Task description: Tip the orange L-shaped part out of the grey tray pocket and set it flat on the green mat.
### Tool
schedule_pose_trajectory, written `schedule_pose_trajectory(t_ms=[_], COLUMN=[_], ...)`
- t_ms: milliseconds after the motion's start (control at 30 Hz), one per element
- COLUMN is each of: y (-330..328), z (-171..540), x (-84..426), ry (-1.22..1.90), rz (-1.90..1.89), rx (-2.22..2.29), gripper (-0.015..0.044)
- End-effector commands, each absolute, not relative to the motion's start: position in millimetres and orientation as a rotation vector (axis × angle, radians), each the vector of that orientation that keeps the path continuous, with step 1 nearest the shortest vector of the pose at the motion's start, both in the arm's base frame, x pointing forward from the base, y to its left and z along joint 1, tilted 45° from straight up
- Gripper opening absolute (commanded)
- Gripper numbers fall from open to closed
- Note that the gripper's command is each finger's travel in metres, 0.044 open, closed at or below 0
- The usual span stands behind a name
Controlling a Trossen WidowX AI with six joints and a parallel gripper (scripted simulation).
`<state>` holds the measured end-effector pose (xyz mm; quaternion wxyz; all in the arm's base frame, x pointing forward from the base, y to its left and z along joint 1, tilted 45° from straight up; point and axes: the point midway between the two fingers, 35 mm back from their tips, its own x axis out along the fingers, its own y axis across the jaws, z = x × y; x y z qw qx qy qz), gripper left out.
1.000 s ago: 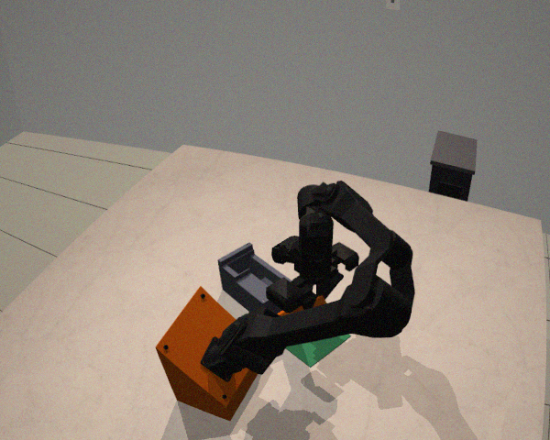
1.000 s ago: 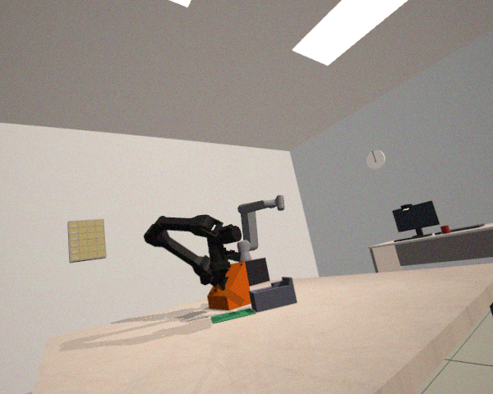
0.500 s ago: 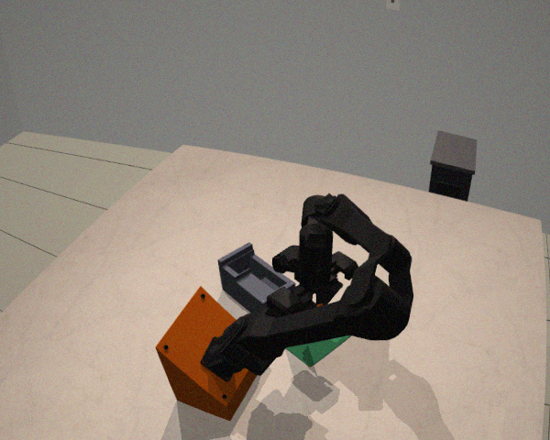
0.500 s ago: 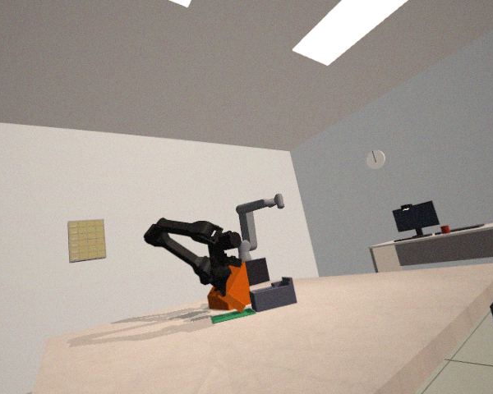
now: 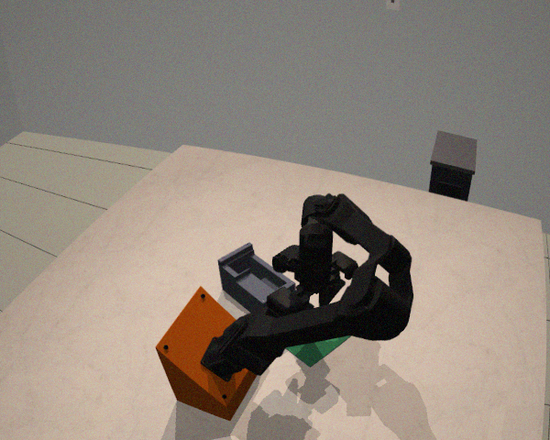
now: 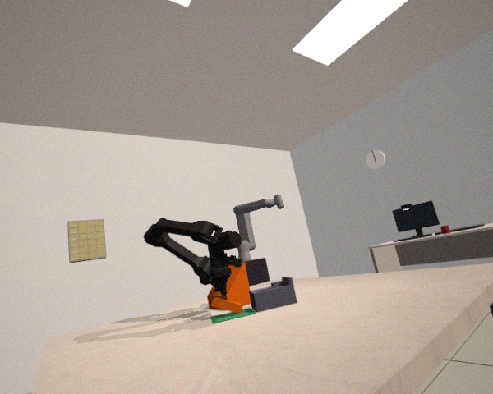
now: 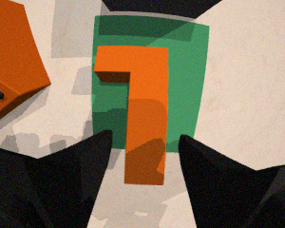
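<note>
The orange L-shaped part (image 7: 149,90) (image 6: 225,304) is out of the tray, over the green mat (image 7: 195,71) (image 6: 232,316) (image 5: 335,345), top side up. Its plain end reaches past the mat's edge in the wrist view. In the exterior view it shows just above the mat, with a gap under its left end; whether its other end touches is unclear. The arm hides it in the top view. My gripper (image 7: 145,139) is open, its fingertips on either side of the part's long bar, with a gap on each side. The grey tray (image 5: 239,290) (image 6: 276,297) (image 7: 161,6) has an empty pocket.
A large orange block with a sloped top (image 5: 194,331) (image 6: 239,286) (image 7: 14,52) stands close beside the tray and mat, to the left in the wrist view. The arm's base sits on it. A monitor (image 6: 416,218) stands on a far desk.
</note>
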<state>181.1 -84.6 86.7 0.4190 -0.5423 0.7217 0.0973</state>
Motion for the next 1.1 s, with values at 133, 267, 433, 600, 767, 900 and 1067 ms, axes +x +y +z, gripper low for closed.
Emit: schedule_pose_trajectory(t_ms=[133,267,433,600,767,900,1067], y=[-47.7,-23.9,-27.8,-27.8,-27.8,-27.8,-27.8], z=[121.8,148.3,145.0,145.0,145.0,145.0,145.0], x=[187.9,186.0,188.9,188.9,188.9,188.9,188.9], ry=[1.803,1.807,1.776,1.776,1.776,1.776,1.776], rz=[0.252,0.242,0.240,0.240,0.240,0.240,0.240], rx=[-1.357,-1.363,-1.367,-1.367,-1.367,-1.367,-1.367], gripper=[0.0400,0.0400,0.0400,0.0400,0.0400,0.0400,0.0400])
